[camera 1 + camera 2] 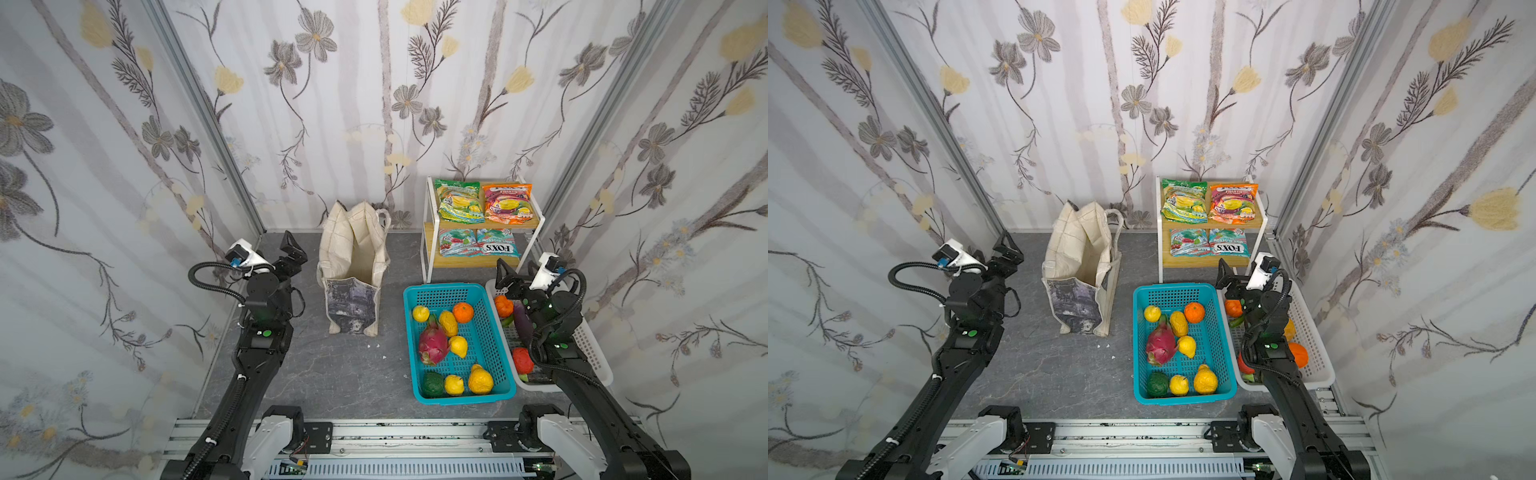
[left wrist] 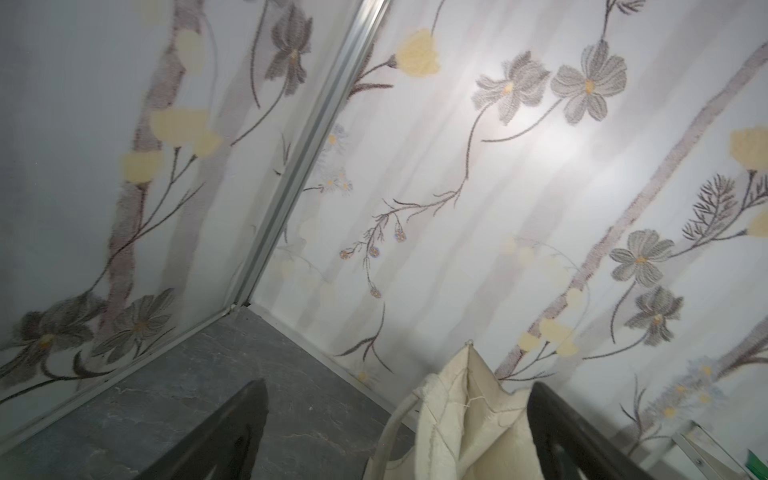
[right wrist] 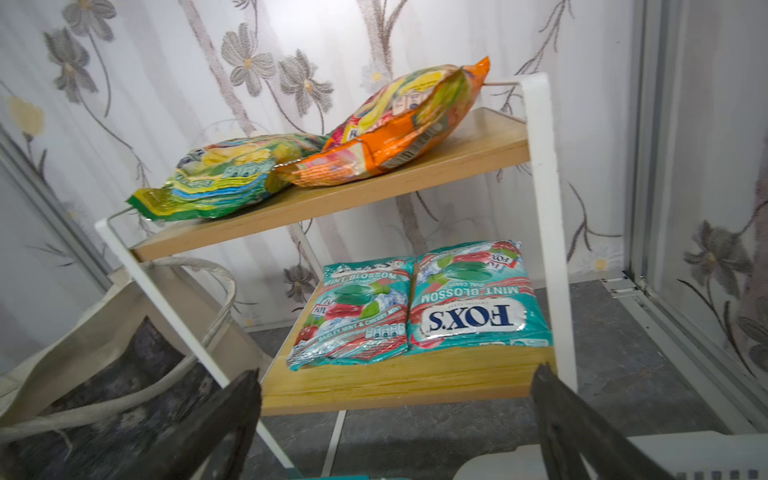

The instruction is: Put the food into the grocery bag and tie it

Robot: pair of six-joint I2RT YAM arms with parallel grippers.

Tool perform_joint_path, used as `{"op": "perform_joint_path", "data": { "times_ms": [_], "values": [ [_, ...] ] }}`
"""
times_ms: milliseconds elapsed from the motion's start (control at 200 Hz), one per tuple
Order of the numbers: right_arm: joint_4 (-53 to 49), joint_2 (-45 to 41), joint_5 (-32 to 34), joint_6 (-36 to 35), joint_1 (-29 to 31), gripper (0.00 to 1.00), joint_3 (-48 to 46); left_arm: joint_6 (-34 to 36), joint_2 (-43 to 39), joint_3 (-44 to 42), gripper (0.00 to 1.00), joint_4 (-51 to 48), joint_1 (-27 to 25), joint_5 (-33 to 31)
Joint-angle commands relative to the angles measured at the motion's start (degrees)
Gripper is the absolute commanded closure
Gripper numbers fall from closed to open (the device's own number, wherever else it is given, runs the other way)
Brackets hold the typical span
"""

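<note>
Left tool (image 1: 293, 248) has its dark jaws spread wide, holding and touching nothing. It hovers left of centre in both top views, just beside the grocery bag (image 1: 353, 266) but apart from it. Right tool (image 1: 514, 269) is equally wide apart and empty. It is raised over the far end of the white basket (image 1: 598, 357) at the right and faces the lower shelf of the rack (image 1: 428, 232).

The grocery bag stands upright at the centre of the frame on the grey marbled tabletop (image 1: 332, 374). It is limp, creased cream canvas with its mouth gaping, bare cloth inside and a dark grey-blue printed panel on its near side.

Glossy, crinkled snack packets (image 1: 459, 199) lie flat on the rack's wooden boards: green and orange above, two teal ones side by side below. Rounded toy fruits (image 1: 433, 345) in pink, orange, yellow and green sit in the perforated teal basket (image 1: 444, 286) at the lower right. Next to it, the white basket holds purple, orange and red pieces, partly hidden by the right arm.

A bare strip of tabletop runs between the bag and the teal basket and widens toward the lower centre. The floral walls (image 1: 124, 208) stand close behind the left arm. The rack's thin white frame stands just beyond the right tool.
</note>
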Motion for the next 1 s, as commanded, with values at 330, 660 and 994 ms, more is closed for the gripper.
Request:
{"op": "perform_joint_path", "data": {
  "times_ms": [330,660,994],
  "values": [
    [-6.7,5.6,-1.6,0.5,16.5,0.0,11.7,17.8,22.4,32.2,0.0,-26.0,-19.8,8.6],
    [-7.9,7.5,0.9,0.0,18.4,0.0,12.6,19.4,38.5,45.3,0.06,-40.0,-24.0,1.5],
    [-5.4,8.0,0.5,0.7,18.4,0.08,11.2,19.3,44.0,47.3,0.35,-44.5,-24.9,1.5]
  ]
}}
